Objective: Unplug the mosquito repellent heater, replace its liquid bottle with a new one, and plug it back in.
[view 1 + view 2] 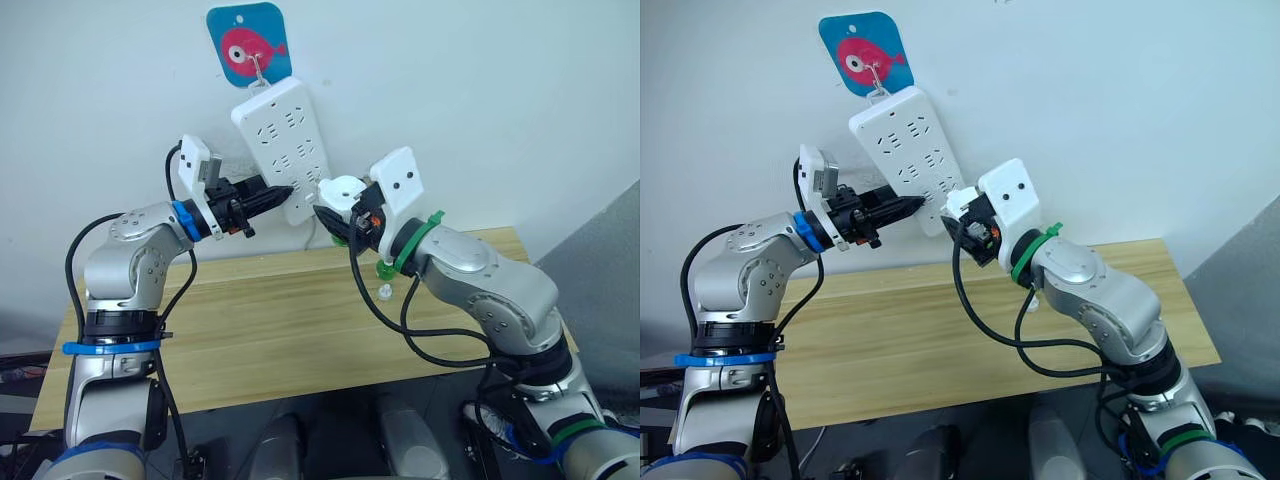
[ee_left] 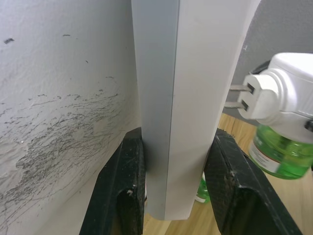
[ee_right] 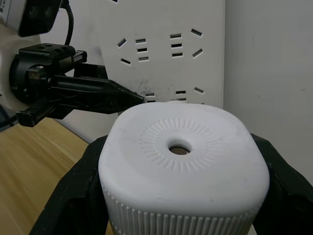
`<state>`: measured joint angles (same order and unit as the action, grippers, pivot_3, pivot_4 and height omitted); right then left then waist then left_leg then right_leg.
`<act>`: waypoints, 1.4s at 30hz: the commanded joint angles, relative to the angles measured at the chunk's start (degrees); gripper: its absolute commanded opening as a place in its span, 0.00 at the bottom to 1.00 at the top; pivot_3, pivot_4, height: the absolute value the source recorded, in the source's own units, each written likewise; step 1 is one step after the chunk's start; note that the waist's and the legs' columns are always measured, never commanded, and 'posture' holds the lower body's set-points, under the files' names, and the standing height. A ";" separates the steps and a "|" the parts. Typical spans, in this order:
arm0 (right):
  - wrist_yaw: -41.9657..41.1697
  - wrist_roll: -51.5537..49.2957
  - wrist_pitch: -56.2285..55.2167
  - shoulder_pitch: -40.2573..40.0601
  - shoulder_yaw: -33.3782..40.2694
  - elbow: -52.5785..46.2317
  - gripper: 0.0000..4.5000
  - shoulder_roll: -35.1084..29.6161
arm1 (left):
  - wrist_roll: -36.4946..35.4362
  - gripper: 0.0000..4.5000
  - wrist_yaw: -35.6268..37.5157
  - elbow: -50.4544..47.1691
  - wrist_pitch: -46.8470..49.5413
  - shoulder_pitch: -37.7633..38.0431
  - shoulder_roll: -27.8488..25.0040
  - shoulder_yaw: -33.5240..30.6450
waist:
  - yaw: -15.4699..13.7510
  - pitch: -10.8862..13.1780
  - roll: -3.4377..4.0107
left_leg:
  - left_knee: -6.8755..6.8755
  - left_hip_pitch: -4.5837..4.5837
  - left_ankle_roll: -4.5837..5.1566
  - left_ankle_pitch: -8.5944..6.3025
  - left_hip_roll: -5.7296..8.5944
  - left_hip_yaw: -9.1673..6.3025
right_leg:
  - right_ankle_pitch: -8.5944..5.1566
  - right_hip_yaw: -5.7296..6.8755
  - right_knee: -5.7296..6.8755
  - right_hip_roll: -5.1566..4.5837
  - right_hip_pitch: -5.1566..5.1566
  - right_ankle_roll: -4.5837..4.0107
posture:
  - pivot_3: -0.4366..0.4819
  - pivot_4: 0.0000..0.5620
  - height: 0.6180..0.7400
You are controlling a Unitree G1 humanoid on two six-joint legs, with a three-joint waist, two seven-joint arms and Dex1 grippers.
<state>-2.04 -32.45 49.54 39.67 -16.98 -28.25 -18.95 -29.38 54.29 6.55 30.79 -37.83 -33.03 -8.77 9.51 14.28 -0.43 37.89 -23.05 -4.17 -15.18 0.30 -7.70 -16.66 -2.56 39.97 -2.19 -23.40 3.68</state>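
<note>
White rounded mosquito repellent heater, round vent hole on top, green liquid bottle fitted underneath; two metal prongs bare, pointing at the strip, just short of it.

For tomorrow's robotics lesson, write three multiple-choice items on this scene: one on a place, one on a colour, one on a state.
1. Where does the power strip hang?
A. on the wall from a fish-printed hook
B. flat on the table
C. on the floor

2. What colour is the liquid in the bottle under the mosquito repellent heater?
A. red
B. green
C. blue

3. What state is the heater in?
A. plugged into the strip
B. lying on the table
C. unplugged, held by the right gripper

Answers:
1 A: the strip hangs from the fish hook.
2 B: the left wrist view shows green liquid.
3 C: its prongs are bare; the left gripper clamps the strip.
</note>
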 commanded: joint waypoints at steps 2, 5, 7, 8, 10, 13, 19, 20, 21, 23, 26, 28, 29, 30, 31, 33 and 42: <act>-3.11 4.63 -3.27 1.07 -0.52 -0.31 0.69 1.39 | -1.21 0.29 0.47 -2.37 0.05 0.27 -0.16 -0.19 | 0.00 0.00 0.00 | 0.00 0.00 0.00 0.00 0.00 0.00 | 0.00 0.00 0.00 0.00 0.00 0.00 | 0.26 0.34 0.95; -4.73 6.78 -3.89 1.28 -0.99 1.00 0.69 2.75 | -1.11 0.29 0.58 -2.45 0.00 0.27 -0.16 -0.03 | 0.01 0.00 0.00 | 0.00 0.01 0.00 0.00 0.00 -0.01 | 0.00 0.00 0.00 0.00 0.00 0.00 | 0.26 0.34 0.95; -5.60 8.38 -4.12 1.49 -1.17 1.70 0.68 3.40 | -1.08 0.29 0.63 -2.46 0.03 0.25 -0.16 0.04 | 0.01 0.00 0.00 | 0.00 0.01 0.00 0.00 0.00 -0.01 | 0.00 0.00 0.01 0.00 0.00 0.00 | 0.26 0.34 0.95; -5.89 8.93 -4.07 1.59 -1.19 2.00 0.68 3.74 | -1.06 0.29 0.67 -2.45 0.00 0.24 -0.16 0.07 | 0.01 0.00 0.00 | 0.00 0.01 -0.01 0.00 0.00 0.00 | 0.00 0.00 0.01 0.00 0.00 0.00 | 0.26 0.34 0.95; -6.43 10.12 -4.12 1.77 -1.08 2.56 0.68 4.59 | -1.09 0.29 0.64 -2.48 0.00 0.25 -0.11 0.06 | 0.01 0.00 0.00 | 0.00 0.00 -0.01 0.00 0.00 -0.01 | 0.00 0.00 0.01 0.00 0.00 0.00 | 0.26 0.34 0.95; -6.88 11.88 -4.12 2.06 -0.62 3.39 0.68 5.83 | -1.16 0.29 0.58 -2.72 0.07 0.42 0.00 0.10 | 0.01 0.00 0.00 | 0.00 0.01 -0.02 0.01 0.00 -0.01 | 0.00 0.00 0.01 0.00 0.00 0.00 | 0.26 0.33 0.95; -8.13 14.48 -3.55 2.01 0.42 4.28 0.68 6.58 | -1.24 0.29 0.42 -3.10 0.18 0.66 0.06 0.06 | 0.03 -0.01 0.01 | 0.00 0.01 -0.11 0.06 0.00 -0.01 | 0.00 0.00 0.01 0.00 -0.01 0.00 | 0.26 0.33 0.95; -8.33 14.73 -3.56 1.99 0.53 4.32 0.68 6.72 | -1.25 0.29 0.45 -3.17 0.19 0.72 0.05 0.06 | 0.03 -0.01 0.01 | 0.00 0.01 -0.12 0.07 0.00 -0.01 | 0.00 0.00 0.01 0.00 -0.01 0.00 | 0.26 0.33 0.95; -8.53 15.00 -3.63 1.99 0.60 4.37 0.68 6.83 | -1.25 0.29 0.47 -3.22 0.20 0.75 0.03 0.07 | 0.03 -0.01 0.01 | -0.01 0.01 -0.12 0.07 0.00 -0.01 | 0.00 0.00 0.01 -0.01 -0.01 0.00 | 0.26 0.33 0.95; -8.82 15.63 -3.93 2.08 0.85 4.46 0.68 7.31 | -1.32 0.29 0.46 -3.39 0.28 0.83 0.02 0.03 | 0.05 -0.01 0.01 | -0.01 0.01 -0.12 0.07 0.00 -0.01 | 0.00 0.00 0.01 0.00 -0.01 0.00 | 0.26 0.33 0.95; -9.30 16.40 -4.48 2.38 1.20 4.47 0.68 7.99 | -1.34 0.29 0.50 -3.49 0.32 0.84 0.06 0.07 | 0.09 -0.01 0.01 | -0.01 0.01 -0.12 0.07 0.00 -0.01 | 0.00 0.00 0.01 -0.01 -0.01 0.00 | 0.26 0.33 0.95; -9.70 16.73 -4.54 2.55 1.35 4.45 0.68 8.29 | -1.32 0.29 0.51 -3.46 0.35 0.78 0.12 0.08 | 0.10 -0.01 0.01 | -0.01 0.01 -0.13 0.07 0.00 -0.01 | 0.00 0.00 0.01 -0.01 -0.02 0.00 | 0.26 0.33 0.95; -9.94 16.89 -4.40 2.59 1.32 4.42 0.68 8.36 | -1.32 0.29 0.50 -3.48 0.36 0.76 0.14 0.08 | 0.10 -0.01 0.01 | -0.01 0.01 -0.13 0.07 0.00 0.00 | 0.00 0.00 0.01 -0.01 -0.02 0.00 | 0.26 0.33 0.95; -10.20 17.03 -4.23 2.61 1.19 4.52 0.68 8.36 | -1.31 0.29 0.50 -3.47 0.36 0.72 0.17 0.09 | 0.10 -0.01 0.01 | -0.02 0.01 -0.13 0.07 0.00 0.00 | 0.00 0.00 0.01 -0.01 -0.02 0.00 | 0.26 0.33 0.95; -10.42 17.19 -4.11 2.63 1.07 4.61 0.68 8.38 | -1.32 0.29 0.49 -3.51 0.37 0.71 0.21 0.11 | 0.10 -0.01 0.01 | -0.01 0.01 -0.13 0.07 0.01 0.00 | 0.00 0.00 0.01 -0.01 -0.02 0.00 | 0.26 0.33 0.95; -10.92 17.50 -3.84 2.67 0.88 4.76 0.68 8.49 | -1.36 0.29 0.44 -3.58 0.44 0.71 0.29 0.13 | 0.10 -0.01 0.01 | -0.01 0.01 -0.13 0.07 0.00 0.00 | 0.00 0.00 0.01 -0.01 -0.02 0.00 | 0.26 0.33 0.95; -11.89 19.84 -4.64 5.21 0.25 8.33 0.68 10.53 | -1.62 0.29 0.61 -4.01 0.97 0.99 0.60 0.35 | 0.32 -0.01 0.01 | -0.01 0.01 -0.14 0.08 0.00 0.00 | 0.00 -0.01 0.04 0.00 -0.03 0.00 | 0.26 0.33 0.95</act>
<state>-13.75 -13.17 46.97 42.24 -16.99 -19.34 -9.85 -29.32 53.57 5.42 31.21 -36.90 -32.87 -9.44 9.82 14.26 -0.42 37.88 -23.03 -4.31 -15.10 0.29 -7.70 -16.66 -2.57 40.04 -2.20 -23.43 3.68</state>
